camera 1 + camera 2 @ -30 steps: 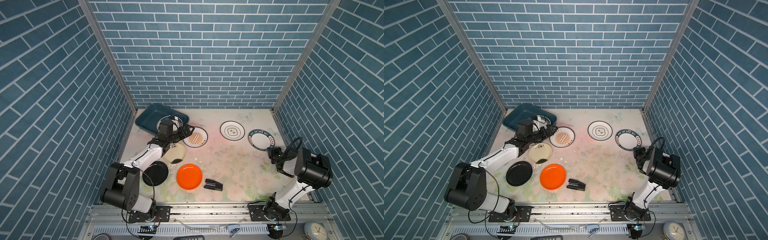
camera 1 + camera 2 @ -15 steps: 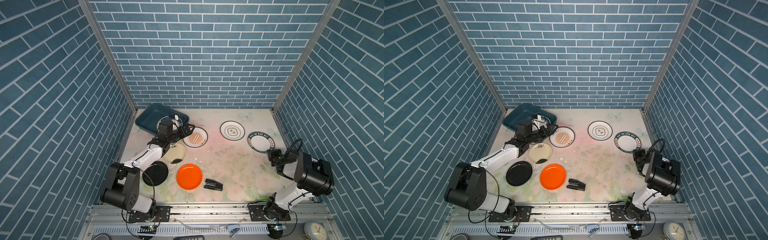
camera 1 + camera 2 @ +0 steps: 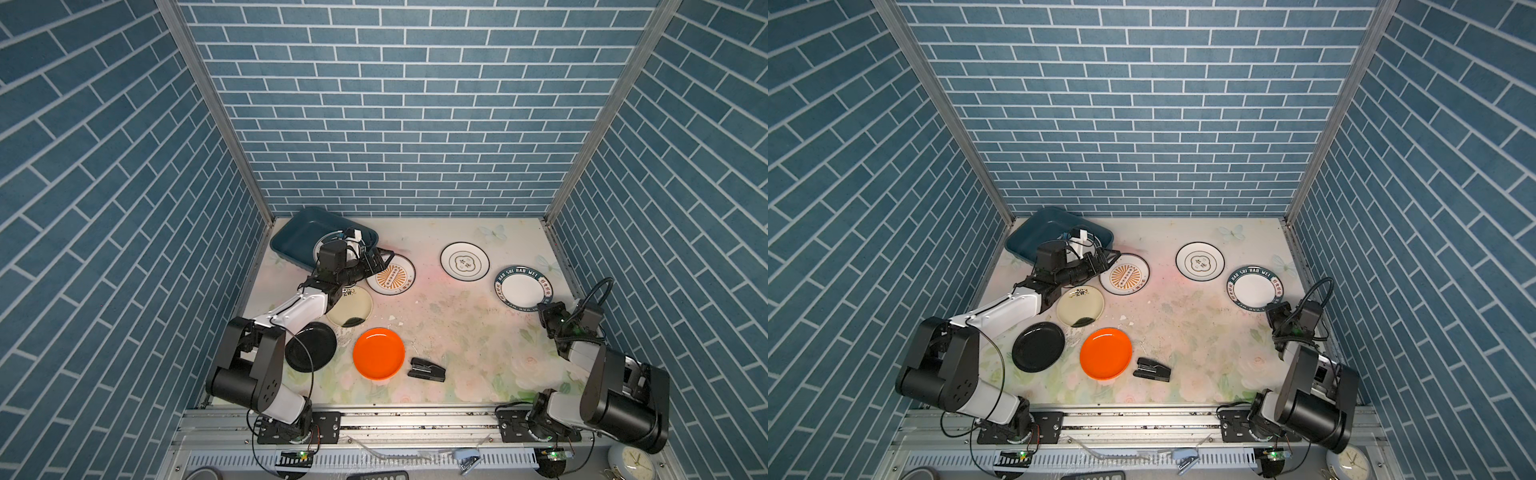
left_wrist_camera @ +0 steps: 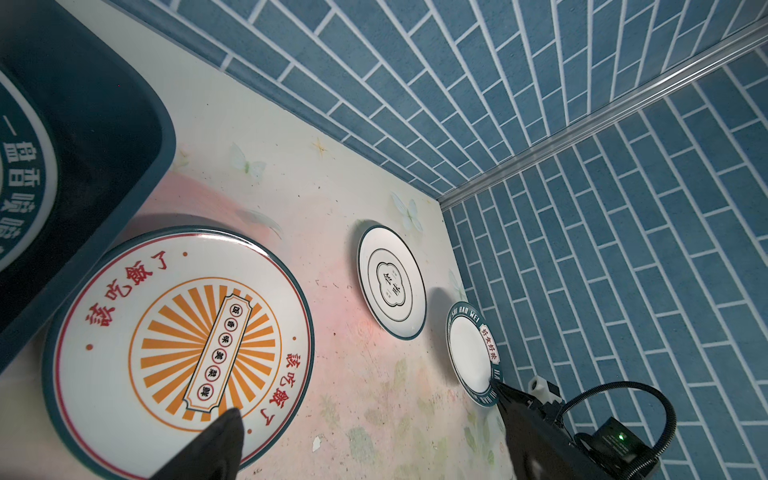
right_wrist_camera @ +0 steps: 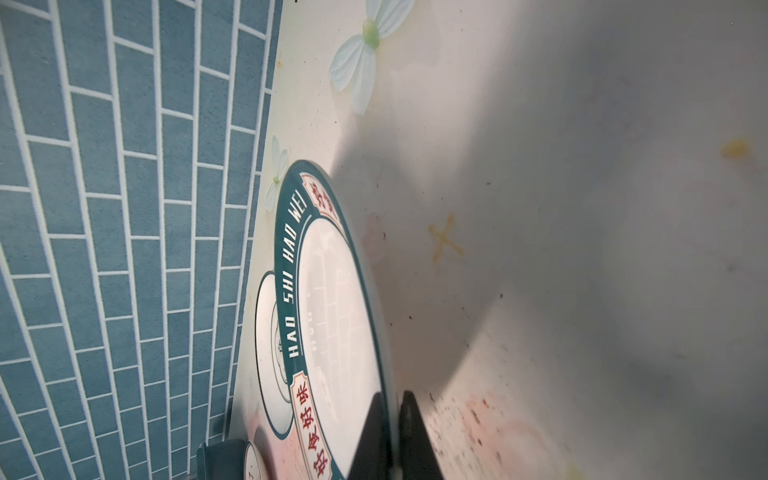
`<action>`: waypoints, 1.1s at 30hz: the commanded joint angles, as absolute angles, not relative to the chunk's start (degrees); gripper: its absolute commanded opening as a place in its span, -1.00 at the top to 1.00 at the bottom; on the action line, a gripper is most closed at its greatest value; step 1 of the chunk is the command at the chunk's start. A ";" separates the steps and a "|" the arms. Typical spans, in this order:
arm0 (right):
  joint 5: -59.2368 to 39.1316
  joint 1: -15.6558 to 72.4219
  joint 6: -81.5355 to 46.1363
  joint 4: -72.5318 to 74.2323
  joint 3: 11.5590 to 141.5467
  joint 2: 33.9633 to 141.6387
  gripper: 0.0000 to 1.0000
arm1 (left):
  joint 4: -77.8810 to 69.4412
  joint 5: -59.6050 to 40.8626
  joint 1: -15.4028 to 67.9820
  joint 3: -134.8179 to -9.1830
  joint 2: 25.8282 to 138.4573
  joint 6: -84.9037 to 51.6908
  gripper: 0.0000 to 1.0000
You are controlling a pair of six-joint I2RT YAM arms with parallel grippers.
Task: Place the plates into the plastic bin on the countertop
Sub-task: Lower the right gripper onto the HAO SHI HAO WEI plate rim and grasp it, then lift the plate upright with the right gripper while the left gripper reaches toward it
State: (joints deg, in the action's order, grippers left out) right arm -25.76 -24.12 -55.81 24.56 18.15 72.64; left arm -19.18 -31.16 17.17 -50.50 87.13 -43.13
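Blue brick-patterned walls close in a flowered tabletop (image 3: 457, 328) on three sides. The right gripper (image 5: 390, 440) has its jaws pressed together on the near rim of the teal-banded plate (image 3: 520, 287) lettered HAO SHI HAO WEI, with the rim pinched between the two black fingers (image 5: 415, 436). The left wrist view shows the same grip from across the tabletop. Whether that edge has left the surface I cannot tell. Just beyond this plate, toward the back wall, lies the white plate with a cloud-shaped emblem (image 3: 464, 261), apart from it.

The left gripper (image 3: 381, 261) has its jaws spread wide and holds nothing. It hangs over the far-left edge of the sunburst plate (image 3: 392, 276), right beside the corner of the plastic bin (image 3: 291, 239). The bin sits in the back left corner of the tabletop, and one plate with a teal lettered band (image 4: 25, 178) already lies inside it, partly hidden by the arm in both top views. The sunburst plate touches or nearly touches the bin's wall.

Nearer the front, beside the left arm, lie the cream plate (image 3: 351, 307), the black plate (image 3: 311, 347) and the orange plate (image 3: 378, 353), with a small black stapler (image 3: 427, 369) just beside the orange one.
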 commanded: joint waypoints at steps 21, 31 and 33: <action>-33.06 -23.61 -51.41 -2.12 21.45 41.31 1.00 | -10.05 -23.68 20.57 -51.46 83.66 -37.56 -0.99; -39.60 -22.66 -50.79 -4.74 22.70 37.12 1.00 | -8.47 -20.24 23.80 -53.49 84.45 -38.62 -0.99; -40.80 -22.33 -50.03 -5.66 23.26 36.83 1.00 | -9.02 -20.02 25.09 -53.98 85.04 -39.19 -0.99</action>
